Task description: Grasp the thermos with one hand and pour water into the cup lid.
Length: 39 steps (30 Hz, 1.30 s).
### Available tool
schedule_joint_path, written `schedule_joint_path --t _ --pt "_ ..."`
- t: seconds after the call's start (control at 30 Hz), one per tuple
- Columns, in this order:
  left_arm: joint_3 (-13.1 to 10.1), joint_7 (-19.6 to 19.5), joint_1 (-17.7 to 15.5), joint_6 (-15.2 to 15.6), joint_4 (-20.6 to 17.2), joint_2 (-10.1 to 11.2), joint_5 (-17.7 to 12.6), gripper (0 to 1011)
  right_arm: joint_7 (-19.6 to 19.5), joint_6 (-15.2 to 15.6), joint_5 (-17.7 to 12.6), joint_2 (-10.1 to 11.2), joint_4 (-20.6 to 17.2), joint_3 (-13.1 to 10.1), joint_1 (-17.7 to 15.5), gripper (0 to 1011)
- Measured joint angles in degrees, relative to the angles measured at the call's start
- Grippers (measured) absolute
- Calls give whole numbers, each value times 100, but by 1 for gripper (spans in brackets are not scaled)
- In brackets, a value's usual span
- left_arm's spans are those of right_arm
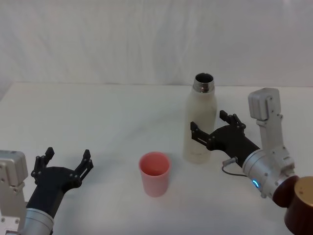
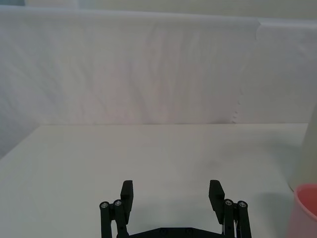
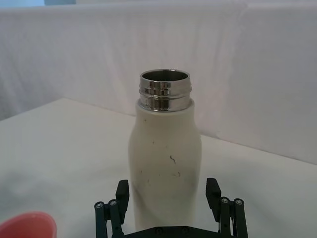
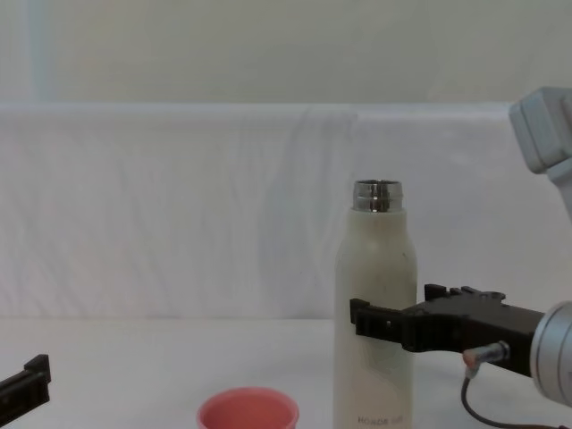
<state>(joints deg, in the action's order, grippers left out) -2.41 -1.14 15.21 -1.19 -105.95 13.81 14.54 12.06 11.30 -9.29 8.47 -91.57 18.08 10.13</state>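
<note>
The thermos [image 1: 200,122] stands upright and uncapped on the white table, cream-white with a shiny steel neck [image 3: 164,89]; it also rises in the chest view [image 4: 375,313]. My right gripper [image 1: 215,126] is open with its fingers on either side of the thermos's lower body, and I cannot tell whether they touch it [image 3: 168,191]. The salmon-pink cup lid [image 1: 155,174] sits upright in front and to the left of the thermos [image 4: 248,411]. My left gripper [image 1: 66,159] rests open over the near left of the table, holding nothing [image 2: 171,191].
A white cloth covers the table [image 1: 98,117] and hangs as a backdrop behind it. A brown and gold cylinder [image 1: 301,205] at the near right corner is part of my right arm.
</note>
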Motion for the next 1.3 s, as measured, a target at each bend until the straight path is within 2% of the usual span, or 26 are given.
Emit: schedule_joint_path --t 0.37,0.57,0.83,1.13,1.3 --pt "0 0 0 0 0 0 0 1001 6 -27 -64 161 -503 -83 -417 1000" --pt "0 0 0 0 0 0 0 1001 208 -174 -123 360 -666 -62 -632 1000" --pt "0 0 0 0 0 0 0 1001 486 -476 -218 560 -547 81 -737 1000" --pt "0 0 0 0 0 0 0 1001 567 -688 -326 554 -210 198 -672 1000" --pt "0 0 0 0 0 0 0 1001 574 -713 -346 543 -163 212 -657 1000"
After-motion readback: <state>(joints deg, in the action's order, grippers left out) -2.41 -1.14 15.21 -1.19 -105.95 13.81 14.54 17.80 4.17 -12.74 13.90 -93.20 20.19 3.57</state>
